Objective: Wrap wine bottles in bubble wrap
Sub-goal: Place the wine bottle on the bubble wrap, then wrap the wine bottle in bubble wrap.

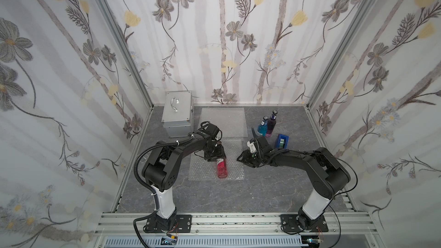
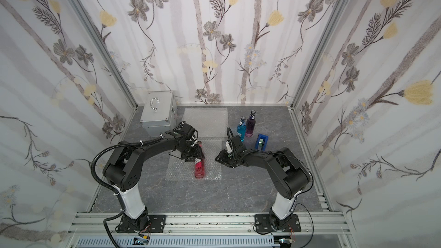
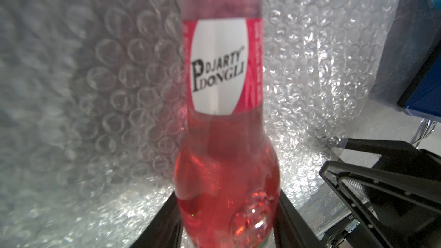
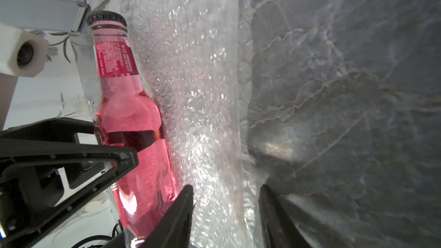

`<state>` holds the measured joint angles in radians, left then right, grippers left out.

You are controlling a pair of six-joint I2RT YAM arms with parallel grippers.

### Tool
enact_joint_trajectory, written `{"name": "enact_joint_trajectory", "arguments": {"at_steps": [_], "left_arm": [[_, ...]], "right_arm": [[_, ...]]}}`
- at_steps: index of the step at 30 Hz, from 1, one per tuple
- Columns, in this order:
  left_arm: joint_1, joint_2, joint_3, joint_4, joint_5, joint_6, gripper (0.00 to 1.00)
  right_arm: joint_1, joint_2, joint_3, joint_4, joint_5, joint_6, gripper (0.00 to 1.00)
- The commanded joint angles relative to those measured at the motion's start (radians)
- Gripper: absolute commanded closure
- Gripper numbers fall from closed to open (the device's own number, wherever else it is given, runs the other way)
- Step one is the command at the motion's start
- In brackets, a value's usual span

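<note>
We are seeing the red bottle (image 1: 222,169) lying on its side on a bubble wrap sheet (image 1: 202,170) mid-counter (image 1: 262,187). The left gripper (image 3: 228,187) jaws are clasping its body. The right gripper (image 4: 226,187) jaws are standing apart, straddling the sheet's edge. The blue bottle (image 1: 262,128) and purple bottle (image 1: 270,125) are standing upright behind.

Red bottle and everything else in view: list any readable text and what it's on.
"P DJARTY DONGLI": white front label on the red bottle.
Unreadable, too small: print on its back label.
Unreadable, too small: label on the blue bottle.
</note>
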<state>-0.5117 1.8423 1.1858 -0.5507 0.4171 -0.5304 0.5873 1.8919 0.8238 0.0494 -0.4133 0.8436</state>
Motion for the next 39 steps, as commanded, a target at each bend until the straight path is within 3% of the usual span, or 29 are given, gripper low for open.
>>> {"name": "enact_joint_trajectory", "arguments": {"at_steps": [1,7,14,20,29,32,36,39], "left_arm": [[0.000,-0.033,-0.008,-0.011,-0.027,0.012,0.39],[0.001,-0.076,-0.023,-0.004,-0.021,0.026,0.37],[0.001,-0.070,-0.032,0.003,-0.015,0.029,0.53],[0.003,-0.071,-0.038,0.003,-0.025,0.027,0.67],[0.021,-0.083,-0.055,0.012,-0.035,0.025,0.67],[0.025,-0.086,-0.056,0.011,-0.036,0.027,0.67],[0.036,-0.100,-0.057,0.010,-0.042,0.041,0.67],[0.048,-0.105,-0.058,0.010,-0.043,0.051,0.66]], "right_arm": [[-0.010,-0.018,-0.022,-0.049,0.034,-0.006,0.49],[-0.007,0.009,-0.045,-0.002,0.004,0.009,0.47],[0.020,0.055,-0.010,0.081,-0.075,0.050,0.50],[0.023,-0.012,0.011,0.088,-0.099,0.069,0.57],[0.070,-0.013,0.067,0.078,-0.110,0.087,0.70],[0.083,0.008,0.097,0.059,-0.103,0.083,0.79],[0.093,0.015,0.129,0.034,-0.096,0.079,0.99],[0.101,0.013,0.156,0.008,-0.094,0.066,1.00]]}}
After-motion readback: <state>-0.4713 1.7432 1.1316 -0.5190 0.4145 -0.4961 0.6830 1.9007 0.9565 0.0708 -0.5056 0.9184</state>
